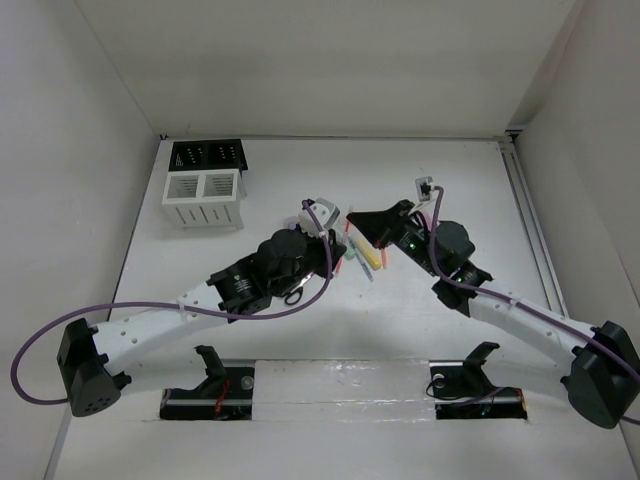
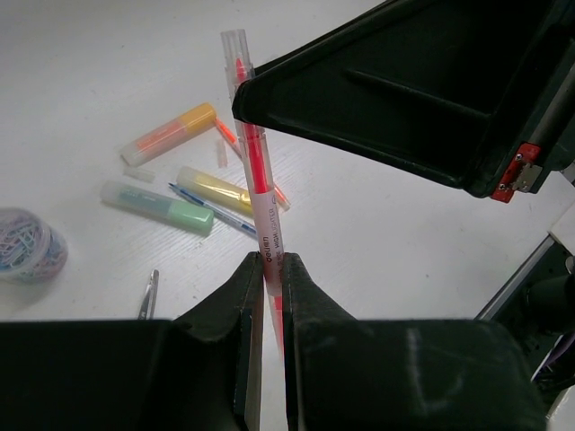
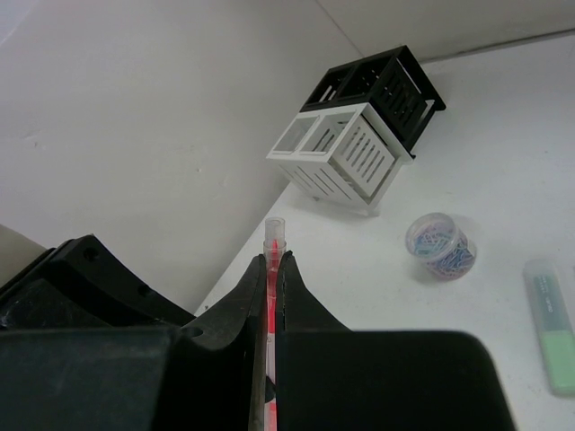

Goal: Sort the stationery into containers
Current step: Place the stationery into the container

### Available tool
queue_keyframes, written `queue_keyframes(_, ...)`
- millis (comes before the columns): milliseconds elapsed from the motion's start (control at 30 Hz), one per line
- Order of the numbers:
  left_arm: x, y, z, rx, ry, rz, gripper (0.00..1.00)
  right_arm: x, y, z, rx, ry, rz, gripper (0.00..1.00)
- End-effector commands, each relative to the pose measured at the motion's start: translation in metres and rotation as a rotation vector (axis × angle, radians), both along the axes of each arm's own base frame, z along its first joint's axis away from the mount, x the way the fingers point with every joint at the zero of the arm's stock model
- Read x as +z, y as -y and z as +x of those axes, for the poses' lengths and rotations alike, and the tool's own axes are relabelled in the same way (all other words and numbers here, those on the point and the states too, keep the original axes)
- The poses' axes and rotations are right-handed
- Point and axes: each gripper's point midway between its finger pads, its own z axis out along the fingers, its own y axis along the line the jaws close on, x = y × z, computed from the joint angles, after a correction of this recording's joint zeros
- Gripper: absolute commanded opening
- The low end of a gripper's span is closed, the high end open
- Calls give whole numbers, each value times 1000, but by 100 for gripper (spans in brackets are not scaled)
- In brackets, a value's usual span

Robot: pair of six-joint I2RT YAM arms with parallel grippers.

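The orange-red pen (image 2: 260, 180), a thin clear plastic tube with a red core and small print on its barrel, was held off the table (image 2: 404, 269) by both arms at once. The left gripper (image 2: 272, 269) was clamped on its near end, two smooth black wedge-shaped fingers pressed against the barrel with only the pen between them. The right gripper (image 3: 272, 262) pinched the far part in the same way, its jaws drawn together on the tube. The pen's long axis ran straight away from the left fingers, leaning a little leftward in the left wrist view, and its clear blunt tip stuck out just past the right gripper's fingers. Below and beyond it, on the white, faintly grained table, lay three stubby markers with frosted caps: one green marker (image 2: 157, 206), one yellow marker (image 2: 214, 189) near it, and one orange marker (image 2: 169, 134) farther off, all flat, the green and yellow slanting roughly alike and the orange the other way. A thin blue-cored pen (image 2: 211, 209) lay between the green and the yellow. Left of them in that view stood one small round clear tub (image 2: 27, 244) full of coloured paper clips. Well apart, toward the far left of the table, stood two containers close against each other: one white slatted organizer (image 3: 346, 157) with two open compartments, and just behind it one black perforated holder (image 3: 382, 85).
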Motion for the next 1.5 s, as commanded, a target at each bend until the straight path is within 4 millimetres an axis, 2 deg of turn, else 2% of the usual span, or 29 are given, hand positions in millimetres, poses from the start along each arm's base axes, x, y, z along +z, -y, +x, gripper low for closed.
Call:
queue_keyframes(0,131,0,18,60,249,-356,0,-75,-25,-45,217,-181,-193,0)
queue_keyframes(167,131,-3,22,66,252,-354,0,-82,-25,-47,228,-196,-204,0)
queue_keyframes(433,139,-4,19,46,268,-364,0,-90,-28,-49,250,-205,-220,0)
queue_keyframes(533,127,-1,20,45,251,-338,0,-82,-28,-48,250,-181,-214,0)
queue_keyframes(567,129,-1,20,46,256,-346,0,-73,-28,-48,249,-164,-202,1)
queue_keyframes(633,118,3,17,27,253,-325,0,-69,-27,-49,249,-146,-200,2)
queue_keyframes(700,120,3,17,26,258,-333,0,-56,-26,-50,248,-120,-181,9)
queue_keyframes(767,116,2,18,43,258,-319,0,-53,-25,-51,248,-113,-175,11)
queue_keyframes(800,116,5,14,32,256,-320,0,-45,-25,-51,247,-98,-164,16)
queue_keyframes(900,115,2,17,57,257,-319,0,-42,-24,-52,247,-82,-163,23)
queue_keyframes(933,111,2,18,57,253,-311,0,-38,-24,-51,246,-75,-158,30)
queue_keyframes(1033,113,-1,17,67,253,-327,0,-34,-23,-52,246,-67,-153,30)
queue_keyframes(1133,110,-1,18,67,252,-326,0,-34,-21,-49,237,-68,-152,40)
queue_keyframes(1167,110,-2,19,79,253,-326,0,-30,-20,-51,236,-58,-145,47)
queue_keyframes(1200,109,-4,21,91,253,-325,0,-34,-20,-51,237,-65,-150,50)
queue_keyframes(1333,104,-2,22,91,244,-309,0,-24,-10,-49,207,-40,-130,63)
queue_keyframes(1467,97,1,25,102,230,-299,0,-8,-2,-52,204,7,-108,70)
